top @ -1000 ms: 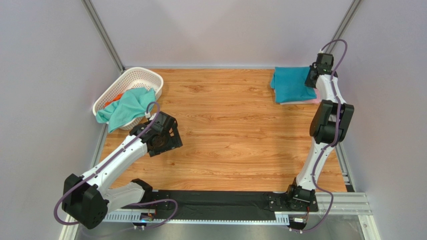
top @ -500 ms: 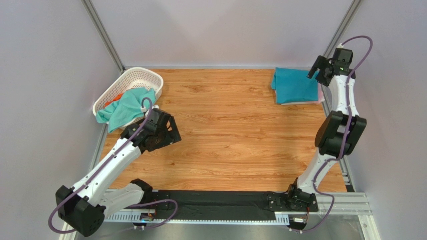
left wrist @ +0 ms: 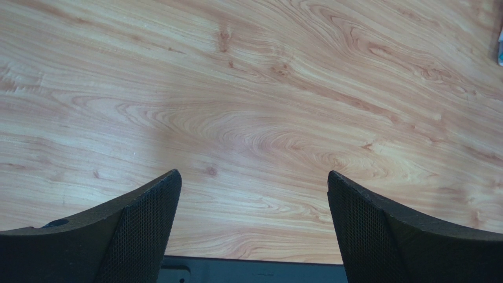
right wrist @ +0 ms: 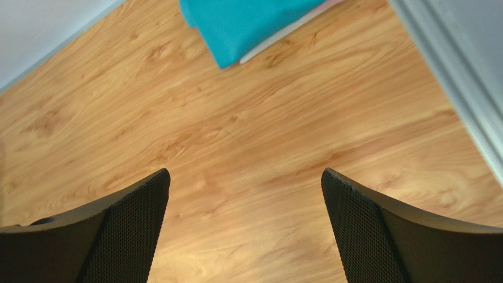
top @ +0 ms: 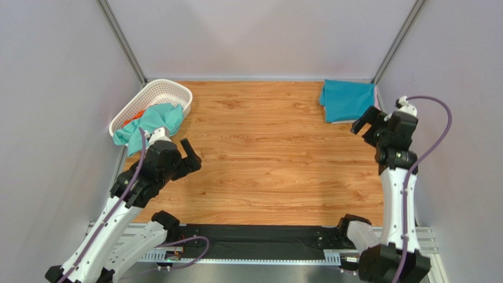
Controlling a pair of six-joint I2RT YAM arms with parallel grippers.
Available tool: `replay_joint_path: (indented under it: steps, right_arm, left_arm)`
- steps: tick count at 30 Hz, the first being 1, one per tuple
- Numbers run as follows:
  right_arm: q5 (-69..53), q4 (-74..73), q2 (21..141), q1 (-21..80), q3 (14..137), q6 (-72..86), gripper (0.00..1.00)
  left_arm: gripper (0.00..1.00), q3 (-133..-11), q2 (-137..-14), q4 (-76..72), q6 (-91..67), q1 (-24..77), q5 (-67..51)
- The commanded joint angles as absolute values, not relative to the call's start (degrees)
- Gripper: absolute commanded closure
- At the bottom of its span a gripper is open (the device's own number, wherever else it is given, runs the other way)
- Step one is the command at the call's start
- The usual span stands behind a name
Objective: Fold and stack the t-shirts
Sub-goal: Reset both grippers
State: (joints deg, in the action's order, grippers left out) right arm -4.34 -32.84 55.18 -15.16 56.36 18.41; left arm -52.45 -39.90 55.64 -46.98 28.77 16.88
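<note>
A folded teal-blue t-shirt (top: pixel 347 100) tops a stack at the table's back right. In the right wrist view, the teal-blue t-shirt (right wrist: pixel 248 23) has a white layer's edge (right wrist: pixel 282 36) showing under it. A mint-green t-shirt (top: pixel 150 122) hangs over the rim of the white basket (top: pixel 171 89), and an orange one (top: pixel 134 116) lies inside. My right gripper (top: pixel 362 121) (right wrist: pixel 245 172) hovers open and empty just in front of the stack. My left gripper (top: pixel 192 158) (left wrist: pixel 252 175) is open over bare wood, right of the basket.
Grey walls and metal frame posts (top: pixel 121 41) close in the table on three sides. A metal rail (right wrist: pixel 454 82) runs along the right edge. The black base strip (top: pixel 254 239) lies along the near edge between the arm mounts.
My right gripper opened, let go of the teal-blue t-shirt and pulled back toward the near side. My left arm rose, still open.
</note>
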Motion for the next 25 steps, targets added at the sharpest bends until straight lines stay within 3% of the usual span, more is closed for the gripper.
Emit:
replay_joint_path:
  steps: [1,10,25]
  right_arm:
    - [-12.21,-31.46,45.83,-14.85,48.45,21.09,0.00]
    - [-13.28,-31.90,31.65,-14.85,36.31,23.29,0.00]
    - [-8.97,-32.17,31.11,-14.85,36.12,24.08,0.00]
  left_arm:
    - [0.00,-50.19,-36.48,56.69,-45.70,28.56,19.33]
    - [0.00,-47.37,-31.99,57.66,-49.39,28.56,23.82]
    - [0.00,-47.37,-32.52,58.62,-50.36,28.56,25.75]
